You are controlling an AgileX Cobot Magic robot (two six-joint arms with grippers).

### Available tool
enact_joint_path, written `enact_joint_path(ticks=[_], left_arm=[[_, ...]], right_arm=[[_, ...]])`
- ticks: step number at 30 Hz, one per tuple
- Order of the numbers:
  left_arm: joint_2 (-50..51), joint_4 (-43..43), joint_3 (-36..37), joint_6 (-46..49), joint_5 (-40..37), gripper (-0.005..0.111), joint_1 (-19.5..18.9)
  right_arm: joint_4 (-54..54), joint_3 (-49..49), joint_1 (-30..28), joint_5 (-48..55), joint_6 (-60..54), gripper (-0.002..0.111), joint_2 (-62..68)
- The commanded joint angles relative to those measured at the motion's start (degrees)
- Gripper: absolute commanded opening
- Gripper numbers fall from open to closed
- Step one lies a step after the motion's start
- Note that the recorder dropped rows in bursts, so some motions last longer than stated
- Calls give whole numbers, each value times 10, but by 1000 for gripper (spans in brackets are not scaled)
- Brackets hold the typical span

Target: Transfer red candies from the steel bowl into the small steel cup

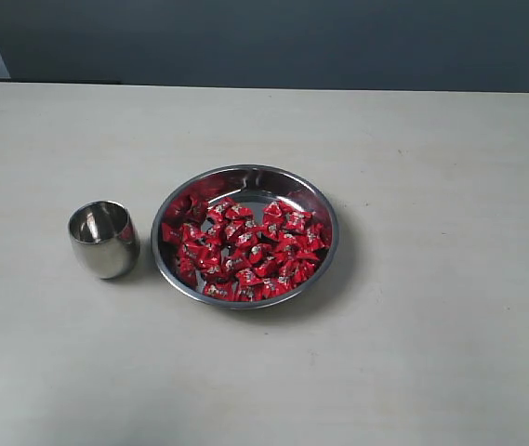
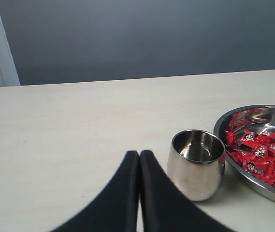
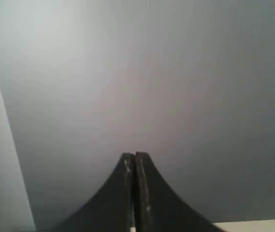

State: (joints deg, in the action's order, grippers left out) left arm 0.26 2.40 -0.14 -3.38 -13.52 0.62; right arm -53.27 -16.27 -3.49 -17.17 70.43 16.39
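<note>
A wide steel bowl [image 1: 317,206] sits mid-table, holding many red candies [image 1: 245,249]. The small steel cup [image 1: 103,239] stands just left of it, empty and upright. Neither gripper shows in the exterior view. In the left wrist view my left gripper [image 2: 138,153] is shut with nothing in it, its black fingers pressed together beside the cup [image 2: 195,165], with the bowl [image 2: 234,115] and candies [image 2: 261,155] past it. My right gripper [image 3: 134,155] is shut and empty, pointing at a grey wall; no task object appears in that view.
The pale table [image 1: 431,372] stretches around the bowl and cup on all sides. A dark grey wall [image 1: 273,42] runs behind the table's far edge.
</note>
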Motion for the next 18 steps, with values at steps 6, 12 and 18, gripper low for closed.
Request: enact_joint_path(ticks=[6,12,18], left_arm=[[-3,0,1,-1,-1,0,1],[-3,0,1,-1,-1,0,1],[-3,0,1,-1,-1,0,1]], right_arm=[[-243,-287,22,-18,148,0,425],[-467,-465,93,-28,360,0,663],[-467,-595,163,141,324,0,876]])
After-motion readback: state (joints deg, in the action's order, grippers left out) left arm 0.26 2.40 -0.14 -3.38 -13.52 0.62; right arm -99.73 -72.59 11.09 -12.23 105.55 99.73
